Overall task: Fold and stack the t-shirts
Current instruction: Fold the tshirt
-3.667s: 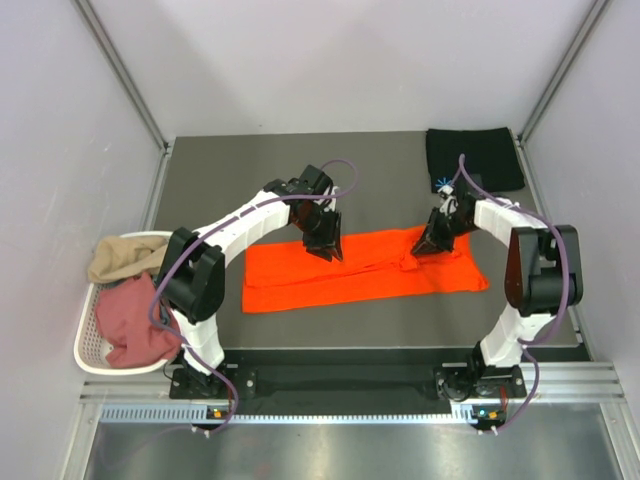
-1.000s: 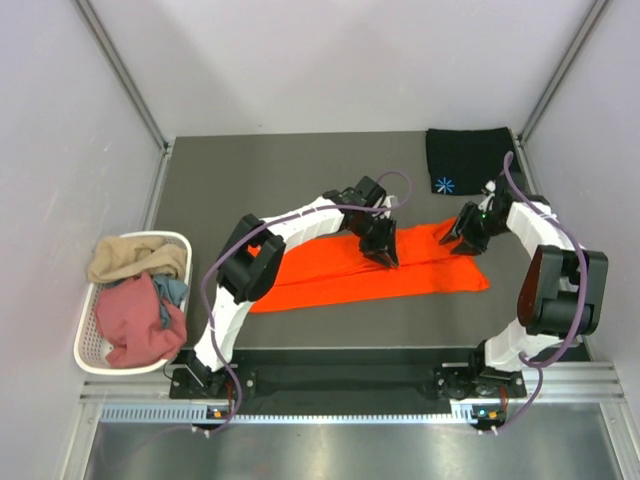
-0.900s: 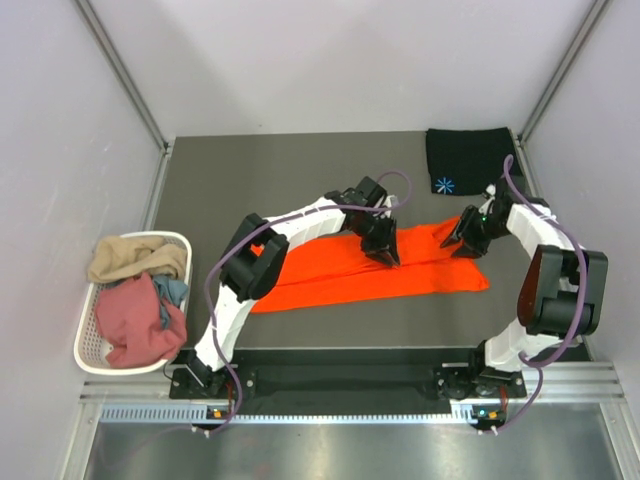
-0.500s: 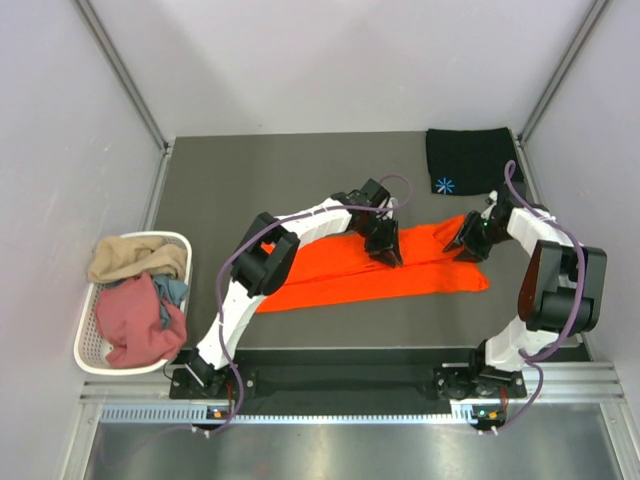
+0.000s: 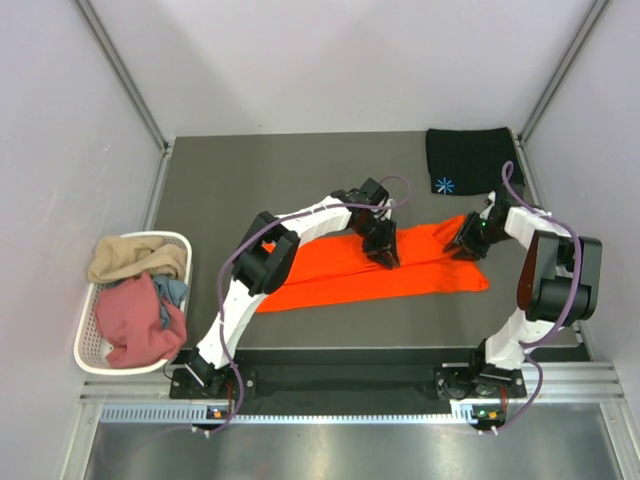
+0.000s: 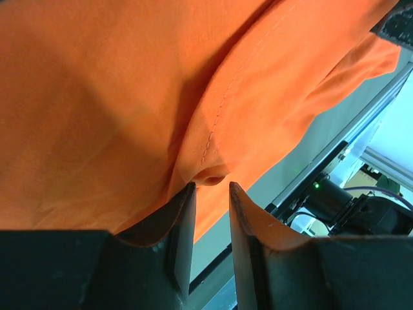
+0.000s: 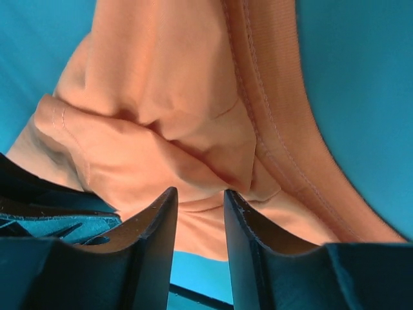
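Note:
The bright orange t-shirt [image 5: 340,275] lies folded in a long strip across the middle of the table. My left gripper [image 5: 385,257] is down on the strip's middle. In the left wrist view its jaws [image 6: 211,187] stand close together with a small pucker of orange cloth [image 6: 210,173] at the tips. My right gripper [image 5: 464,246] is at the shirt's right end by the collar. Its jaws [image 7: 200,194] are also nearly closed on bunched cloth [image 7: 193,161], with the ribbed collar [image 7: 271,103] beside it. The black t-shirt [image 5: 470,155] with its blue starburst [image 5: 444,184] lies folded at the back right.
A white slotted basket [image 5: 88,352] stands at the left edge and holds a tan shirt [image 5: 130,255] and a dusty pink shirt [image 5: 140,320]. Grey walls close in the table's sides and back. A metal rail runs along the near edge.
Since 3.7 s ago both grippers have moved right along the orange shirt. Over the last second they have barely moved; the left arm's elbow has shifted slightly right.

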`<action>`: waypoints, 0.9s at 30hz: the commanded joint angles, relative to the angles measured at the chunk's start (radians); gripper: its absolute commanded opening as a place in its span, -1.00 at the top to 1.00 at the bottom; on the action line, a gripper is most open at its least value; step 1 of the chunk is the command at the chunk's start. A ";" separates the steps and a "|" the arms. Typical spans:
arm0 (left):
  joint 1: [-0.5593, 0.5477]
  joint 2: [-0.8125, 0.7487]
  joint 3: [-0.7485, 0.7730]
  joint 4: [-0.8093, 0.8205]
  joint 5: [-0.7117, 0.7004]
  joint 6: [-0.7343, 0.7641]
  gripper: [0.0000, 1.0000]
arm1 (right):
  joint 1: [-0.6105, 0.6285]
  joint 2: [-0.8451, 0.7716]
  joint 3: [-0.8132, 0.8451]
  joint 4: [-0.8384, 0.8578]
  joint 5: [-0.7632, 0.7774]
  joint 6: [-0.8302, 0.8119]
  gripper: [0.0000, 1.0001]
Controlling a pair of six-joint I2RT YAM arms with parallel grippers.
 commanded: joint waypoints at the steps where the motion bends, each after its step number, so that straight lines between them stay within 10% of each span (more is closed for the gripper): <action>1: 0.005 0.008 0.029 -0.033 0.013 0.027 0.35 | -0.013 0.028 0.015 0.044 0.005 0.011 0.31; 9: 0.008 0.020 0.034 -0.037 0.029 0.024 0.35 | -0.013 0.049 0.038 0.033 0.058 0.020 0.42; 18: 0.013 0.040 0.046 -0.065 0.029 0.033 0.36 | -0.015 0.000 0.049 -0.021 0.132 0.031 0.99; 27: 0.016 0.056 0.066 -0.085 0.036 0.043 0.36 | -0.016 -0.017 0.104 -0.074 0.190 0.005 1.00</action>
